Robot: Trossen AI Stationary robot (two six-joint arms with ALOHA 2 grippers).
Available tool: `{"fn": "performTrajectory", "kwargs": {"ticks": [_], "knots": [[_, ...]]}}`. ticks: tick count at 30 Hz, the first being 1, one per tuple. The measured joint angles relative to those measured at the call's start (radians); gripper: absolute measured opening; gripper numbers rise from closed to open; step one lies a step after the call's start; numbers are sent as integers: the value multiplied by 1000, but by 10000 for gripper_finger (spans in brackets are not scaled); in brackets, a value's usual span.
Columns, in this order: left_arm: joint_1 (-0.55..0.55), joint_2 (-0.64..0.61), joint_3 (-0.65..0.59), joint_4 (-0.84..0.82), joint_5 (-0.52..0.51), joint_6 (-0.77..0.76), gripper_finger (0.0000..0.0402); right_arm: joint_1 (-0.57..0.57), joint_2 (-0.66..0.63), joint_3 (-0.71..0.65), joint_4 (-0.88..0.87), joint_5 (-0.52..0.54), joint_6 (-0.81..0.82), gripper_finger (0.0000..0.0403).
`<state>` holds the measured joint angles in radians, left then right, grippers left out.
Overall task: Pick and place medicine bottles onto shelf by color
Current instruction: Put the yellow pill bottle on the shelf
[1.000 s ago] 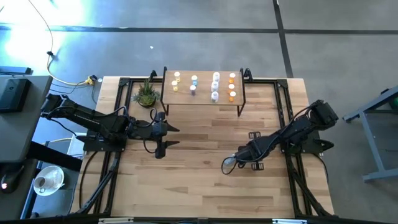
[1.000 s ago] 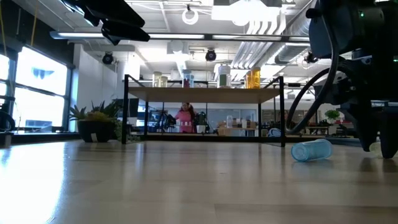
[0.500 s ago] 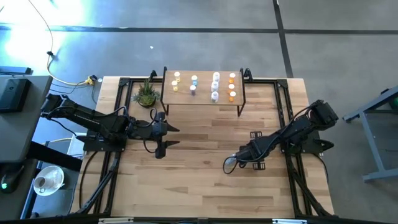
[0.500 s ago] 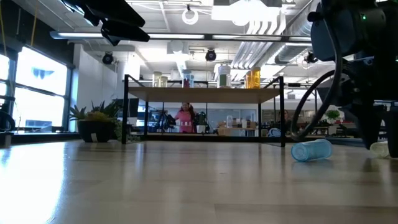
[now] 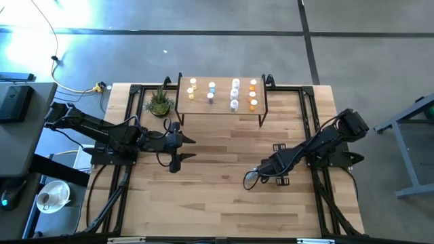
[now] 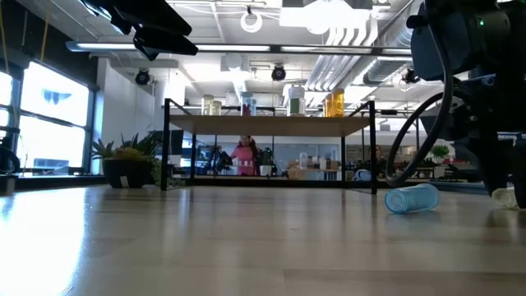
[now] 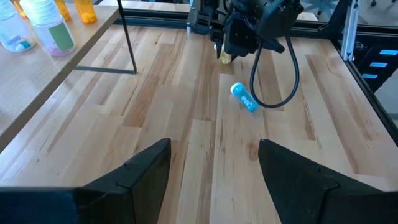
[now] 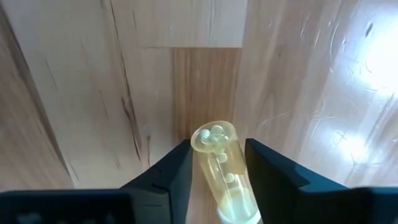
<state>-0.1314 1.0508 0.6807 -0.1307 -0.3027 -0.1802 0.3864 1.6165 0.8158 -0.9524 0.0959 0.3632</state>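
A pale yellow bottle (image 8: 219,163) lies on its side on the table, right of centre; it also shows in the low view (image 6: 503,196). My right gripper (image 8: 217,148) (image 5: 263,171) is open, with one finger on each side of this bottle. A blue bottle (image 7: 244,98) (image 6: 411,198) lies on its side just left of it. The shelf (image 5: 220,110) stands at the far edge with several bottles (image 5: 234,93) upright on its top in colour rows. My left gripper (image 5: 186,148) (image 7: 214,152) hangs open and empty at left of centre. My right gripper's fingers (image 8: 180,167) stand close along both sides of the pale yellow bottle's body (image 8: 214,155), slanting down from the table's right. I cannot tell whether they touch it. The bottle lies along the fingers, on the table, its cap end toward the wrist.
A small potted plant (image 5: 160,102) stands left of the shelf. Black frame rails (image 5: 129,122) run along the table's left, right and far edges. Bare plank table (image 5: 217,196) lies in the middle and toward the near edge.
In the low view my right gripper has edged a little toward the table's right edge, beside the pale yellow bottle. Both loose bottles have stayed lying where they were.
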Motion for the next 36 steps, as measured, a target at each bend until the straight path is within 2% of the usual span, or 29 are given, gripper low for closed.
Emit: {"fn": "performTrajectory", "kwargs": {"ticks": [8, 18, 26, 36], "knots": [[0, 0, 0, 0, 0, 0, 231, 0, 0, 0, 5, 1, 2, 88], [0, 0, 0, 0, 0, 0, 231, 0, -29, 0, 8, 52, 63, 81], [0, 0, 0, 0, 0, 0, 231, 0, -177, 0, 14, 168, 159, 80], [0, 0, 0, 0, 3, 40, 231, 0, -395, 0, 193, 315, 242, 79]]}}
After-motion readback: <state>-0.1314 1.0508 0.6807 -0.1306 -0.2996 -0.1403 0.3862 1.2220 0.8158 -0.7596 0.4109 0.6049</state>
